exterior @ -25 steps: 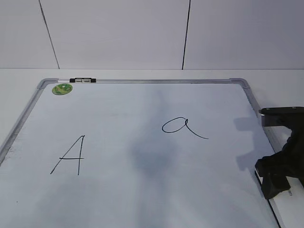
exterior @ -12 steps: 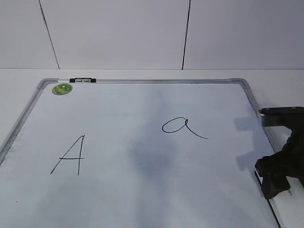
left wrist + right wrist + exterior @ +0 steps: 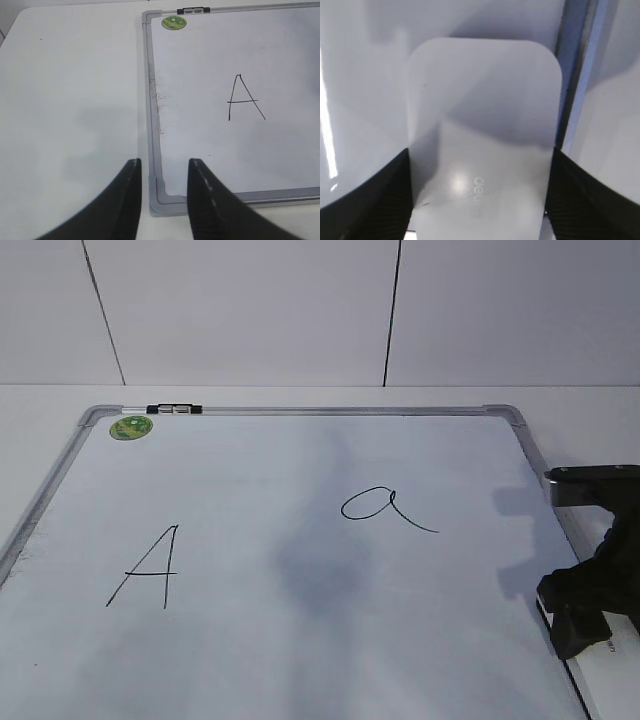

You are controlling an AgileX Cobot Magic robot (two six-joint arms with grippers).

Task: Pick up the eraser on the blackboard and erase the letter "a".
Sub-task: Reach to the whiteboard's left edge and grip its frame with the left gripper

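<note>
**Nothing has moved: right pincer stays set around the eraser at the board's edge**

Between the earlier frames and now, no shift shows; the right pincer [image 3: 585,615] keeps its place at the right edge of the blackboard [image 3: 300,420].

The eraser [image 3: 482,135], a flat white oblong with rounded corners and faint grey lettering, lies on the board close beside the right frame rail. In the right wrist view a dark finger [image 3: 367,200] stands at each long side of it, touching or almost touching, so the pincer looks clenched on the eraser or just short of it; the exact contact cannot be told. The eraser looks flat on the board, not yet lifted. Gripping across the narrow width probably keeps the block level for wiping.

The letter "a" [image 3: 385,508] sits untouched, left of the pincer and farther up the board. The capital "A" [image 3: 148,568] is well apart on the left side, with a green round sticker [image 3: 131,426] in the far left corner.

The left pincer [image 3: 162,197] hovers released over the board's near left corner, jaws apart, holding nothing, above the white bench [image 3: 70,100].
</note>
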